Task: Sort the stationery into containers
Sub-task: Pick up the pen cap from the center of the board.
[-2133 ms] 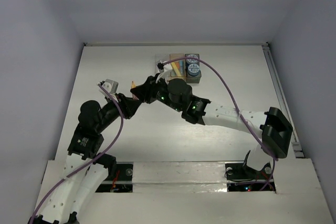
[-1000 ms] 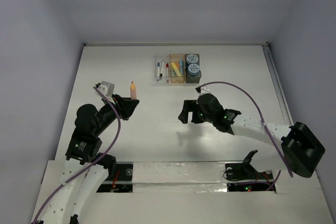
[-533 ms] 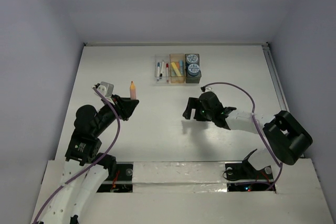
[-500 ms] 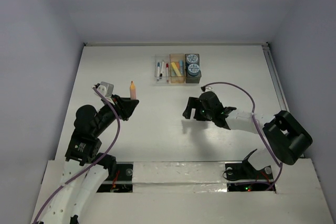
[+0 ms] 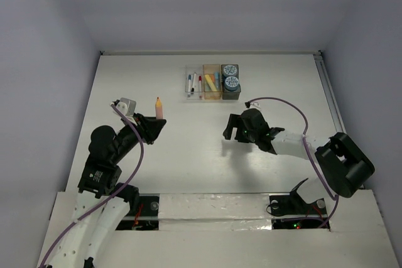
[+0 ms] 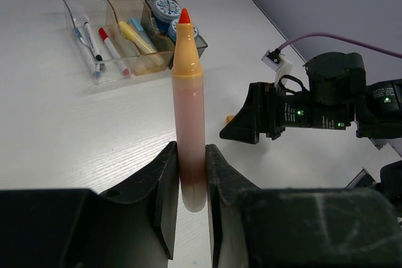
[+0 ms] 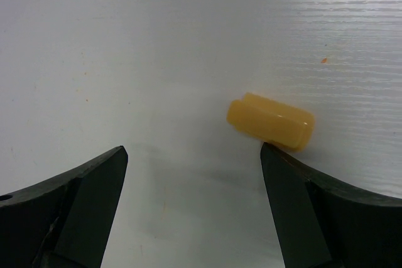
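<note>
Left gripper (image 6: 191,174) has its two fingers pressed tight on the bottom part of an orange marker (image 6: 188,117). It holds the marker straight up above the table (image 6: 75,136), with the red tip on top and no cap on it. Right gripper (image 7: 193,152) has its fingers spread wide apart and holds nothing. It hangs low over the table, on the other side from the marker. A little orange cap (image 7: 271,121) lies on the table just in front of those open fingers, closer to one finger than the other. I cannot tell if it touches that finger. The containers (image 5: 213,81) sit in a row near the far end of the table, well away from both grippers. The clear bin (image 6: 110,78) has thin pens (image 6: 103,39) in it. The orange bin (image 6: 154,66) has fat markers (image 6: 135,36), a yellow one and a blue one. The dark bin (image 6: 200,41) has two round rolls (image 6: 168,9). So most of the sorting looks done. The only things I can see out of the bins are the orange marker and the small cap. I think the cap goes back on the marker, and then the marker goes in the orange bin with the other markers.
</note>
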Controlling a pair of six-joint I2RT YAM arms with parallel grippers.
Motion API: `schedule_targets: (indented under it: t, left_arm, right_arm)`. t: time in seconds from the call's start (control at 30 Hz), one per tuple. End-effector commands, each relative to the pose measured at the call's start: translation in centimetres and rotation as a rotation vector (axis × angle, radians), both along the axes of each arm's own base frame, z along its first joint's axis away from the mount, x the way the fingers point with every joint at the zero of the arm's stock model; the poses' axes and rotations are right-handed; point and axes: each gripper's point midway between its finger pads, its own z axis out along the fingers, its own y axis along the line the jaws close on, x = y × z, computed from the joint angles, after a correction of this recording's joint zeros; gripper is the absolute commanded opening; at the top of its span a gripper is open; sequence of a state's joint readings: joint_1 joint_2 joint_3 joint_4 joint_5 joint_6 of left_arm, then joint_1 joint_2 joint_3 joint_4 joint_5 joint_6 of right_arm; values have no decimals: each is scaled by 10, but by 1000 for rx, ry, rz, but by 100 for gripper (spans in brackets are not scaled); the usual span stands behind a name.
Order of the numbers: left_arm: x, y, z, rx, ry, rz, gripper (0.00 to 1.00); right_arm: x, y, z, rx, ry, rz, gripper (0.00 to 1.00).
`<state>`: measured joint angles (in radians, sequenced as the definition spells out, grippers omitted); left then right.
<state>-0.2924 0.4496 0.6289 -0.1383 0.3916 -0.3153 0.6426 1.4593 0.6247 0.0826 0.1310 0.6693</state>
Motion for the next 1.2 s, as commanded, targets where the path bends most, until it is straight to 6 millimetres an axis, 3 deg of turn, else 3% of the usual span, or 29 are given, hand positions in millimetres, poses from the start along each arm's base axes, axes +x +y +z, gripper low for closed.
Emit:
schedule_targets:
  t: [0.0,0.23,0.43,0.5,0.67,0.97,1.03,1.17]
  left_arm:
    - [1,-1,14,-6,-57,-5,0]
    - [1,0,14,-8,-58,-5,0]
    - [1,0,14,-6,-57,-2,0]
    - [1,0,14,-8,-58,-1,0]
    - [1,1,14,-6,-59,2,0]
    - [1,2,15,-7,-63,8,0]
    - [1,2,16,-8,-65,8,0]
    - [0,2,16,-9,-68,8,0]
  right_arm:
    - [8,-14,3,-51,-35,-42,93]
    - [18,-26,5,-102,-55,-65,93]
    - [29,-21,1,-141,-50,-42,91]
    - [32,-20,0,-159,-47,-37,85]
    - [41,-16,-1,-189,-43,-21,80]
    - [41,-33,-19,-355,27,-1,67]
    - [42,-35,-22,-378,36,1,59]
    - [42,-41,-30,-446,74,17,57]
